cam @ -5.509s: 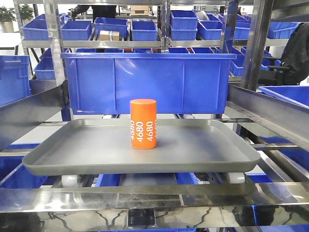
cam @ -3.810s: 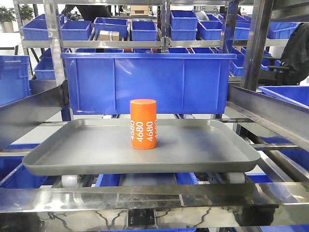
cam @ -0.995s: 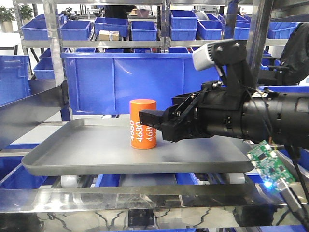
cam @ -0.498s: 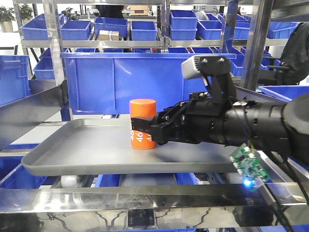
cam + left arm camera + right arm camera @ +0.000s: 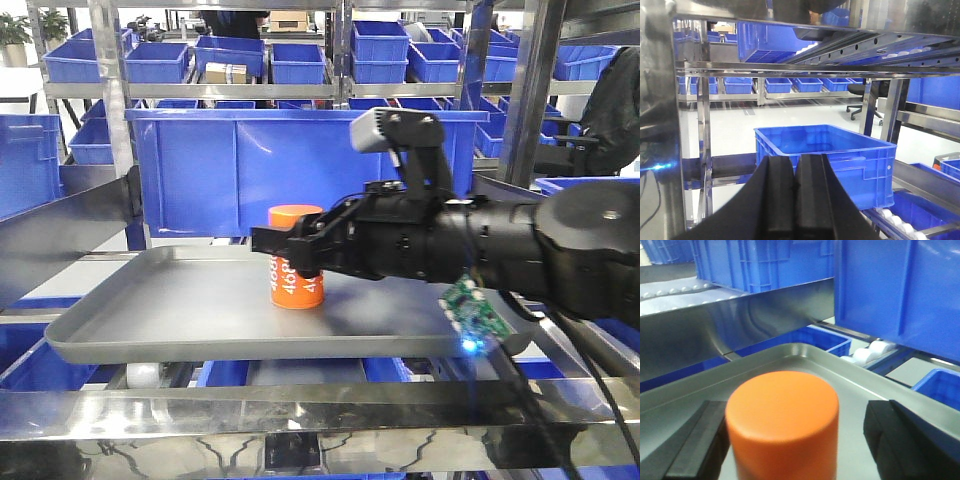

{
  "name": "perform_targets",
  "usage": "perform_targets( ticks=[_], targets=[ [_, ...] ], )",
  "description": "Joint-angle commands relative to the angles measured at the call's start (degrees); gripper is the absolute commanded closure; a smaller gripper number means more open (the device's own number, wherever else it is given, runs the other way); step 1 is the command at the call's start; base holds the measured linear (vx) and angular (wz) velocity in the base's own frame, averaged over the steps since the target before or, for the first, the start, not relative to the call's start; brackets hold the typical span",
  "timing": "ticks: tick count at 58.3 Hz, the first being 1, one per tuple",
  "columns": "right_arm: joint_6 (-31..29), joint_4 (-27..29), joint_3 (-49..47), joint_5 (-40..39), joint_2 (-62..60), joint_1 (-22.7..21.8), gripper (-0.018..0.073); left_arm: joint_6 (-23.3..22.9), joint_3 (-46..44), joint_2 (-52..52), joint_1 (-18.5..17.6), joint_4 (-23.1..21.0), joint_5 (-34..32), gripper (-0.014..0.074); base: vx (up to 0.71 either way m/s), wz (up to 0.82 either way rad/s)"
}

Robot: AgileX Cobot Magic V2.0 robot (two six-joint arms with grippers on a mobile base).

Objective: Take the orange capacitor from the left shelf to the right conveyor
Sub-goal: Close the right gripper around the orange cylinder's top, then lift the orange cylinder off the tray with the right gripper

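The orange capacitor stands upright on the grey tray of the left shelf. My right gripper reaches in from the right and is open, with one finger on each side of the capacitor. In the right wrist view the capacitor fills the space between the fingers. The left finger is right against its side, and the right finger stands a gap away. My left gripper is shut and empty, away from the tray. The right conveyor is out of view.
A big blue bin stands just behind the tray. Sloped steel side rails and an upright post flank it. A green circuit board hangs under my right arm. Another blue bin sits before the left gripper.
My right arm came in from the right and slid left. Its open fingers, short of the capacitor a second ago, now stand on both sides of it. The capacitor has not moved.
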Motion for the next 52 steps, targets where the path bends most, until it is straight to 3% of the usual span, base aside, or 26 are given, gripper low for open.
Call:
perform_targets(
  ticks=[1, 9, 15, 22, 28, 41, 52],
  targets=[
    [-0.57, 2.48, -3.70, 0.34, -0.50, 0.01, -0.0019, -0.32, -1.71, -0.34, -0.44, -0.23, -4.66, 0.0603, 0.00, 0.00],
    [-0.58, 4.02, -5.81, 1.32, 1.41, 0.01, -0.0004, -0.32, -1.71, -0.34, -0.44, -0.23, -4.66, 0.0603, 0.00, 0.00],
    [-0.58, 4.18, -6.14, 0.80, 1.44, 0.01, 0.0080, -0.32, -1.71, -0.34, -0.44, -0.23, -4.66, 0.0603, 0.00, 0.00],
    [-0.58, 4.18, -6.15, 0.63, 1.44, 0.01, 0.0315, -0.32, -1.71, -0.34, -0.44, -0.23, -4.66, 0.0603, 0.00, 0.00],
    [-0.58, 4.16, -6.15, 0.69, 1.44, 0.01, 0.0574, -0.32, -1.71, -0.34, -0.44, -0.23, -4.66, 0.0603, 0.00, 0.00],
    [-0.31, 1.14, -6.15, -1.14, -0.80, -0.09, 0.0568, -0.32, -1.71, -0.34, -0.44, -0.23, -4.66, 0.0603, 0.00, 0.00],
    [6.65, -11.83, -6.15, -4.50, -7.10, -0.09, 0.0568, -0.32, -1.71, -0.34, -0.44, -0.23, -4.66, 0.0603, 0.00, 0.00]
  ],
)
